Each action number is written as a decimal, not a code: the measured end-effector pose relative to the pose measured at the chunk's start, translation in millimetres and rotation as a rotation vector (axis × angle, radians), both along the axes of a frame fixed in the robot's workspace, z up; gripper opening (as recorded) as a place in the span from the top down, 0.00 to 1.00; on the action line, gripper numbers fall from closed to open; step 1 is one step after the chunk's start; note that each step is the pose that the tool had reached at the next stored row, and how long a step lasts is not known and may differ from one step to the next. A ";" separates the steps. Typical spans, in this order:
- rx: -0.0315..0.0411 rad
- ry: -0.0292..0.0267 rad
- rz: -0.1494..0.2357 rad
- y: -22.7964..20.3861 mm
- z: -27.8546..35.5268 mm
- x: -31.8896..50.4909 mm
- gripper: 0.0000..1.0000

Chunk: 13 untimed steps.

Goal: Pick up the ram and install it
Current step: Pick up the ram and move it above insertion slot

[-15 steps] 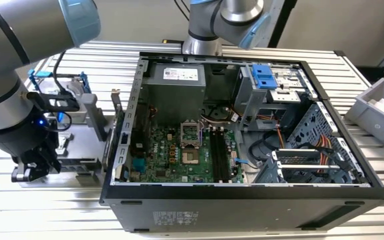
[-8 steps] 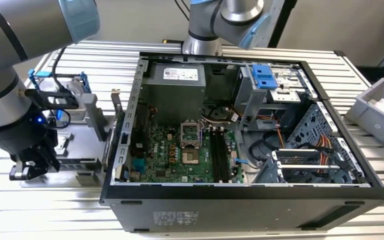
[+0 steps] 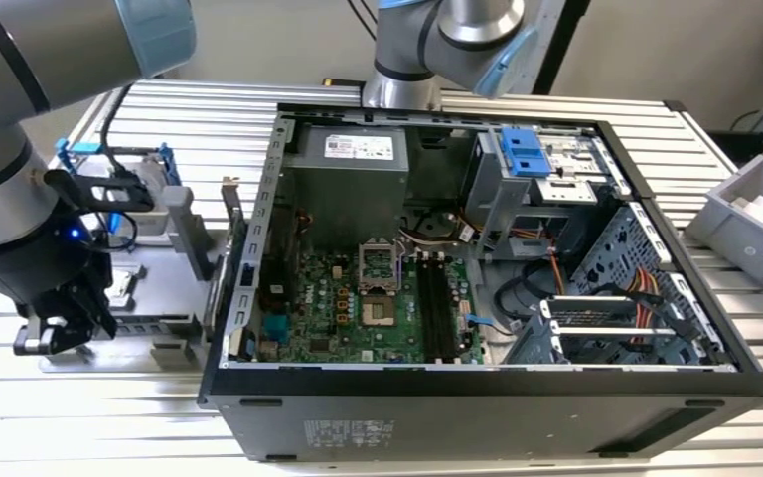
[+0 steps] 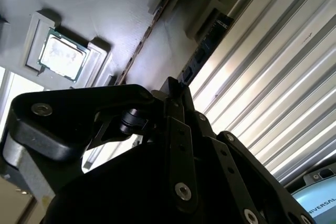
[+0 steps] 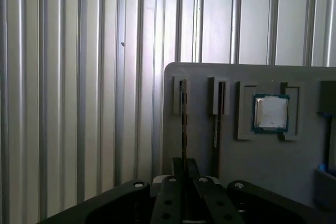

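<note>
Two ram sticks; one square chip; one tray; one computer case.

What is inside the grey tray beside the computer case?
Inside the grey tray, one ram stick stands on edge in its slot, and another is held in the gripper, lifted out; a square silver chip lies in a recess. The gripper covers the held stick's near end.

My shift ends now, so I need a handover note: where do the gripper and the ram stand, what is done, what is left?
Gripper: down over the tray, shut on the ram.
Ram: in the gripper's fingers, lifted out of its tray slot, the one farther from the square chip; a second stick stands beside it.
Done: ram gripped and lifted out of its slot.
Left: carry the ram over and seat it in the black slots of the case, which look empty.
</note>
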<state>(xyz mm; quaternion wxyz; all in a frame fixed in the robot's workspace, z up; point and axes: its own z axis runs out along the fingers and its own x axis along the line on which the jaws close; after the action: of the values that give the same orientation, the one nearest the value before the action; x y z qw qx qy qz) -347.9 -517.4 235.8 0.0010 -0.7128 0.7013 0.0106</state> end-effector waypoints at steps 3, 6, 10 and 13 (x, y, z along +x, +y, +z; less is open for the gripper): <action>0.0000 -0.0001 0.000 0.0 2.4 0.0 1.00; -0.0001 0.0000 0.000 0.0 4.9 0.0 1.00; 0.0000 0.0000 0.000 0.0 8.1 0.0 1.00; 0.0000 -0.0001 0.000 0.0 10.5 0.0 1.00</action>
<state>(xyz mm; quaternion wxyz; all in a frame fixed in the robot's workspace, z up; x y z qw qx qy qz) -348.0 -517.3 246.3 0.0011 -0.7128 0.7013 0.0106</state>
